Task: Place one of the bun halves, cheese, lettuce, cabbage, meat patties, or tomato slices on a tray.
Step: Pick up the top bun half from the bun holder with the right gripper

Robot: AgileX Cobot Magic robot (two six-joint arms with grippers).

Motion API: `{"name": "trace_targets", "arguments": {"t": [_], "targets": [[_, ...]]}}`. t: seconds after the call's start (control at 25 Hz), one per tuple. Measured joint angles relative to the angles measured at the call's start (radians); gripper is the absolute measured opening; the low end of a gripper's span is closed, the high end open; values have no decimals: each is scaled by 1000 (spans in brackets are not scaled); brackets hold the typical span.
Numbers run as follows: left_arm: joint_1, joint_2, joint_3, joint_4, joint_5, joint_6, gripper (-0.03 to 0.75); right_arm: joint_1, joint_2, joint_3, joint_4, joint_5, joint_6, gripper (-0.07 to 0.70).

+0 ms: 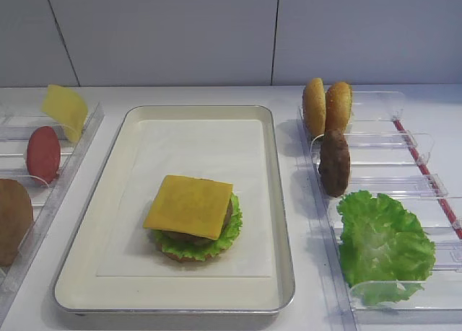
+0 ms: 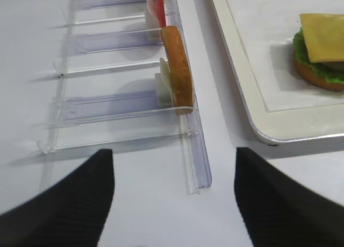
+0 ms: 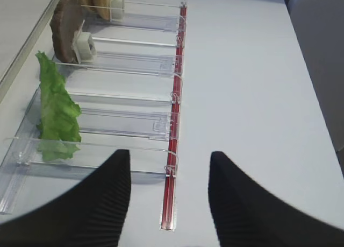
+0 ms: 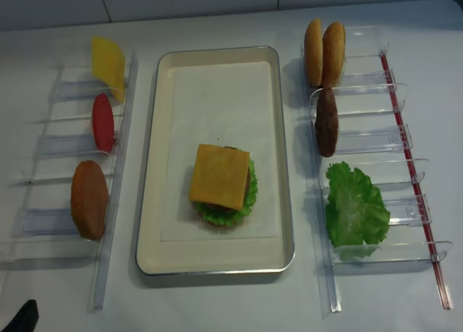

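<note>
On the silver tray (image 1: 283, 201) sits a stack topped by a yellow cheese (image 1: 189, 205) slice, with green lettuce and a patty edge showing under it. The right rack holds two bun halves (image 1: 326, 106), a dark meat patty (image 1: 334, 162) and lettuce (image 1: 382, 241). The left rack holds cheese (image 4: 108, 64), a tomato slice (image 4: 103, 122) and an orange-brown bun half (image 4: 90, 199). My right gripper (image 3: 167, 161) is open and empty over the near end of the right rack. My left gripper (image 2: 173, 155) is open and empty before the left rack, near the tray corner (image 2: 279, 134).
Clear plastic ridged racks (image 4: 405, 137) flank the tray on both sides. A red strip (image 3: 174, 139) runs along the right rack's outer edge. Bare white tabletop lies right of that strip. A wall stands behind the table.
</note>
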Motion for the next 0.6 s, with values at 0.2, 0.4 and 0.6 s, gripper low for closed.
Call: {"name": "trace_targets", "arguments": {"t": [0.2,0.4,0.6], "targets": [[0,0,0,0,0,0,434,0,0,0,0,0,0,368],[0,0,0,0,0,0,434,0,0,0,0,0,0,368],[0,0,0,0,0,0,434,0,2,0,0,0,-2,368]]}}
